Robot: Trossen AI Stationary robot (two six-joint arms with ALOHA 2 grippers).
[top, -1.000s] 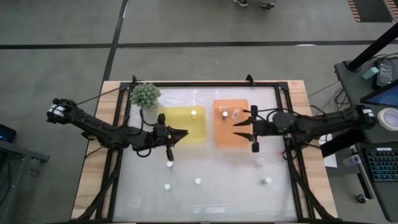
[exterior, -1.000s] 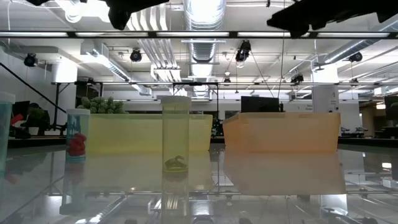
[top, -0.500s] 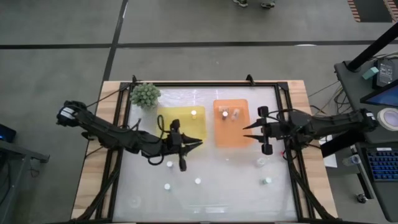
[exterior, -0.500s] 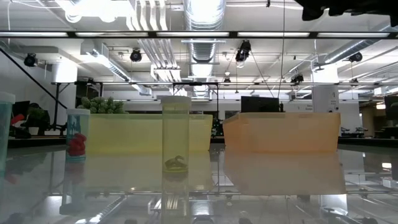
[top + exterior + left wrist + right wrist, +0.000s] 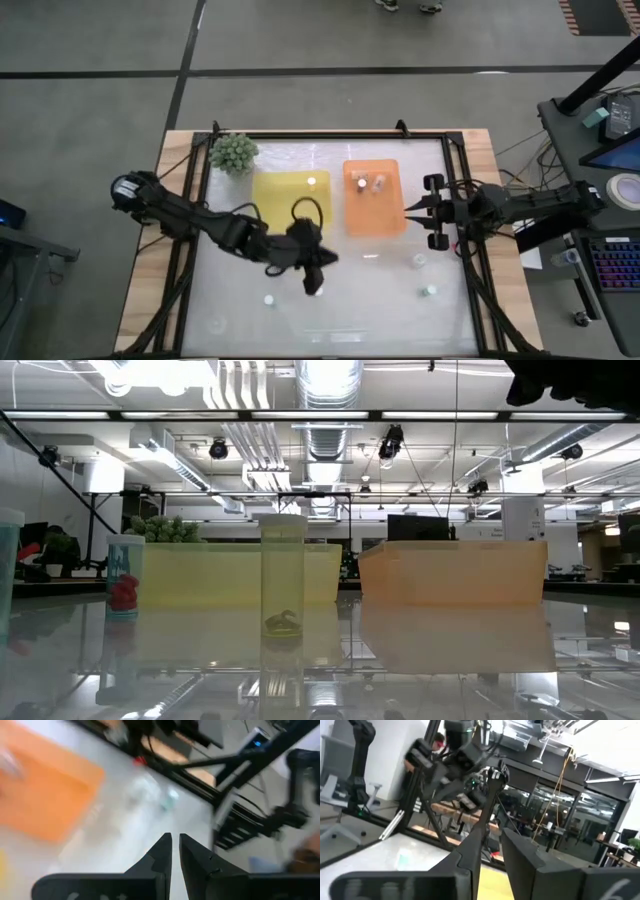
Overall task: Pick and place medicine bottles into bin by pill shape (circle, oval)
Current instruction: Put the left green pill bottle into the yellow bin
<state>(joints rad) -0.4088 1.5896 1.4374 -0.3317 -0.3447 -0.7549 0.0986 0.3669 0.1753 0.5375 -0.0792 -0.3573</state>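
Observation:
Small white-capped medicine bottles stand on the white table: three from the left to the middle, two [image 5: 418, 260] [image 5: 430, 292] at the right. One bottle [image 5: 312, 182] stands in the yellow bin [image 5: 275, 205], one [image 5: 378, 182] in the orange bin [image 5: 372, 215], where others lie. My left gripper [image 5: 330, 258] hovers in front of the yellow bin, shut and empty [image 5: 175, 842]. My right gripper [image 5: 406, 214] hangs beside the orange bin's right edge, open by a narrow gap [image 5: 495, 832], with nothing between its fingers.
A green spiky plant [image 5: 233, 152] stands at the far left corner. In the low view a bottle with a green pill [image 5: 282, 590] and one with red pills [image 5: 123, 575] stand in front of the yellow bin [image 5: 240, 575]. A black frame [image 5: 455, 200] rims the table.
My left gripper has swung from the yellow bin's near edge toward the table's near and right side, rolling, still shut. My right gripper has drawn back toward the table's right edge, off the orange bin, and its fingers have closed from wide to a narrow gap.

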